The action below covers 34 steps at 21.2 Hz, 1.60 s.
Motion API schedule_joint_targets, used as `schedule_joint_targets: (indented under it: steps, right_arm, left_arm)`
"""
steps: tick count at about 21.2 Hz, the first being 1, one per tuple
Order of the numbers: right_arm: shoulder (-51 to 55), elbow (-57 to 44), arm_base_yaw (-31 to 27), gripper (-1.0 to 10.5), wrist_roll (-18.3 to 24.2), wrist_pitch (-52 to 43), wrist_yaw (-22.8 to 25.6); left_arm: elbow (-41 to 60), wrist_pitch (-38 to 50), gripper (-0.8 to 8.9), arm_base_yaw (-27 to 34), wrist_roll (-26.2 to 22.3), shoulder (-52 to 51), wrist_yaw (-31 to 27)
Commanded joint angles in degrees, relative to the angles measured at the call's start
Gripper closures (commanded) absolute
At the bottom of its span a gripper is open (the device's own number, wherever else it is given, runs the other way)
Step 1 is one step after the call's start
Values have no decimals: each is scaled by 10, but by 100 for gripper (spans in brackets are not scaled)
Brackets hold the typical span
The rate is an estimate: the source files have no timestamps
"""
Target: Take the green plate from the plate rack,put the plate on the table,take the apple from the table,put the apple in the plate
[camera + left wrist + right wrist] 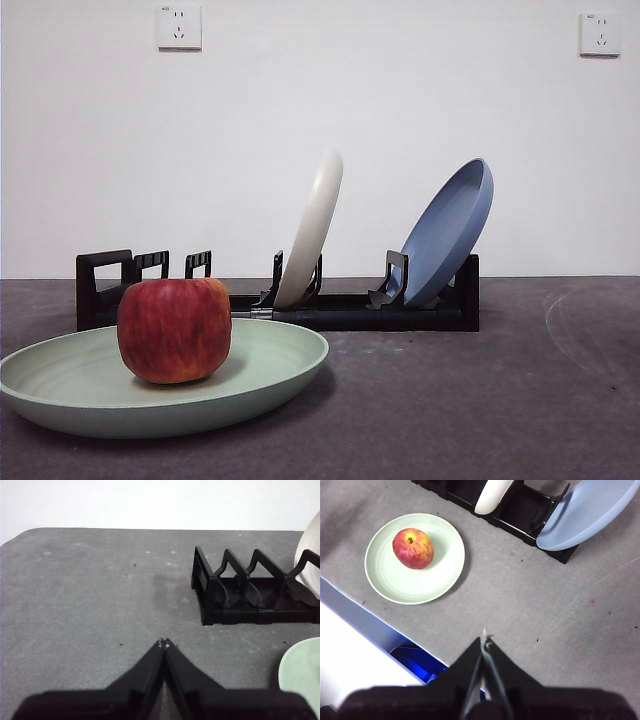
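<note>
Bench (520,400): dark grey, mottled, matte. It carries everything listed below.

Plate rack (350,310): long, low, black plastic, with a loop handle at one end. We judge it stiff and light. A cream-white plate (312,230) and a blue plate (450,230) lean in its slots; the slots nearest the handle stand vacant.

Green plate (280,370): pale mint, wide, with a shallow rim. It lies flat on the bench in front of the rack, apart from it. We take it for rigid and fairly light, its matte face not slippery. The rim is the only hold a two-jaw hand could get, pinched at the edge (awkward while it lies flat).

Apple (175,330): red with yellowish streaks, squat, stem up. It sits inside the green plate, off-centre, resting on the plate's floor. We judge it firm and moderately heavy, with smooth skin that bruises under a hard pinch. The best hold would be across its widest girth from above, with gentle pressure.

Left hand (163,642): jaws pressed together, holding nothing, hanging over bare bench beside the rack's handle end.

Right hand (484,640): jaws likewise together and unladen, hovering well apart from plate and apple.

By our reading, both placements look done.
</note>
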State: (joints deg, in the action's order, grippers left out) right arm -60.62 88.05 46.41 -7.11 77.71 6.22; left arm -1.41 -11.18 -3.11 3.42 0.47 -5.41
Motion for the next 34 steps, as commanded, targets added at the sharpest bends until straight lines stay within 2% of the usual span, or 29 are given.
schedule_joint_targets:
  steps: [1, 19, 21, 23, 25, 26, 29, 30, 32, 34]
  right_arm:
    - [-1, -2, 0, 946, -5, 12, 3]
    - [1, -2, 0, 946, -5, 12, 5]
    - [2, -3, -8, 946, 37, -4, 26]
    - [2, -7, -52, 946, 83, -76, 49]
    - [11, -41, -132, 946, 117, -196, 23]
    - [21, -72, -176, 946, 121, -260, -5]
    - [76, -232, -309, 946, 121, -476, -136]
    - [96, -286, -339, 946, 122, -526, -153]
    - [147, -409, -390, 946, 122, -624, -152]
    - [189, -495, -415, 946, 123, -685, -152]
  left_arm:
    - [3, 5, 817, 1, -7, -1, -1]
    - [3, 5, 817, 1, -7, 27, -2]
    - [3, 5, 817, 1, -7, 31, -2]
    - [3, 5, 817, 1, -7, 34, -2]
    - [3, 5, 817, 1, -7, 34, -2]
    - [3, 5, 817, 1, -7, 34, -2]
    - [3, 5, 817, 1, -7, 34, -2]
    - [3, 5, 817, 1, -7, 34, -2]
    - [3, 5, 817, 1, -7, 34, -2]
    - [3, 4, 817, 1, -7, 34, -2]
